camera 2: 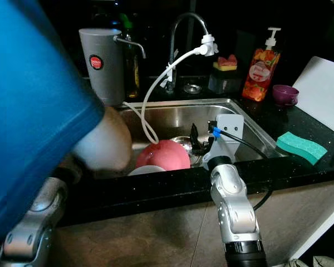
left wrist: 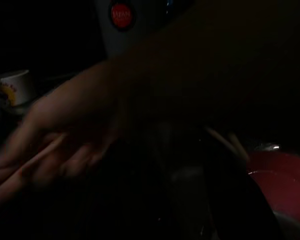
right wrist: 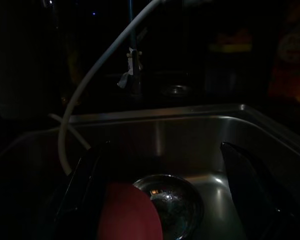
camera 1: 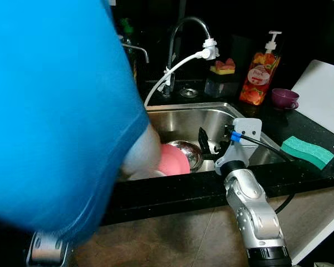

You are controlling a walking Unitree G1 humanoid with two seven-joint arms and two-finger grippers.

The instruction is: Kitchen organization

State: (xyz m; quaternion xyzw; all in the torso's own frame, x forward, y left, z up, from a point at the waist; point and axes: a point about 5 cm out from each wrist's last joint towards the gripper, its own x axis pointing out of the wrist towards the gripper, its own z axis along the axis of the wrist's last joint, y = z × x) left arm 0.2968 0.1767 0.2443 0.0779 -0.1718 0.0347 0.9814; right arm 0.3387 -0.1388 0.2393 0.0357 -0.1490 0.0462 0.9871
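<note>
The right gripper (right wrist: 165,195) hung inside the steel sink (camera 2: 234,114), its two black fingers (right wrist: 87,185) spread wide and holding nothing. Between them, lower in the basin, lay a round steel bowl (right wrist: 172,200), and just beside it a pink bowl (camera 2: 162,156) rested upside down, with a white dish (camera 2: 146,170) touching its near edge. The left gripper (left wrist: 190,195) sat low in deep shade near the pink bowl, and whether its fingers were apart or closed could not be told. A person's hand (left wrist: 65,135) reached across just in front of it, and the person's blue sleeve (camera 1: 50,105) covered the left side of the head views. A white hose (camera 2: 156,83) ran from the tap (camera 2: 183,33) down into the sink. On the black worktop (camera 2: 267,108) behind stood a grey water purifier, an orange soap bottle (camera 2: 261,69) and a purple cup (camera 2: 285,94); a green sponge (camera 2: 300,147) lay to the right.
</note>
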